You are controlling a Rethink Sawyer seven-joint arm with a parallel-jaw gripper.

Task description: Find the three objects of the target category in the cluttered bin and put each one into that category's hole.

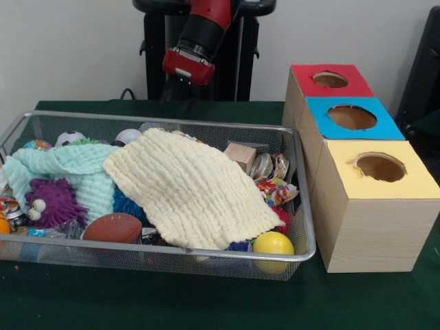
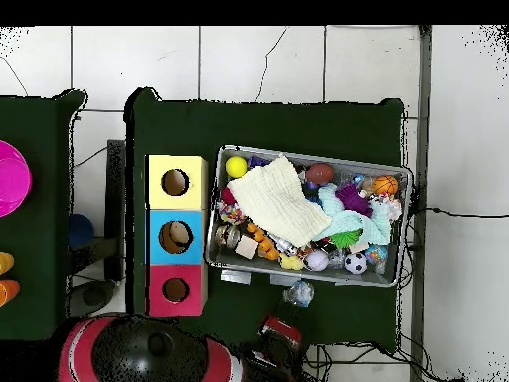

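Note:
The silver wire-mesh bin (image 1: 302, 206) sits on the green table, full of toys; it also shows in the overhead view (image 2: 400, 224). A cream cloth (image 1: 189, 189) and a mint cloth (image 1: 69, 172) cover much of it. Around them show a purple spiky toy (image 1: 51, 203), a brown football (image 1: 113, 228), a yellow ball (image 1: 273, 244), a wooden block (image 1: 240, 156) and wrapped sweets (image 1: 275, 189). Three wooden boxes stand beside the bin, with holes in red (image 1: 331, 80), blue (image 1: 352, 117) and yellow (image 1: 379, 167) tops. My gripper (image 1: 173, 93) hangs behind the bin's far rim, dark against the pedestal and outside the bin.
In the overhead view the boxes line up left of the bin: yellow (image 2: 176, 182), blue (image 2: 176, 236), red (image 2: 176, 289). Something tan lies inside the blue hole. A second green surface at the left edge bears a pink object (image 2: 10, 179). The black pedestal (image 1: 155, 55) stands behind.

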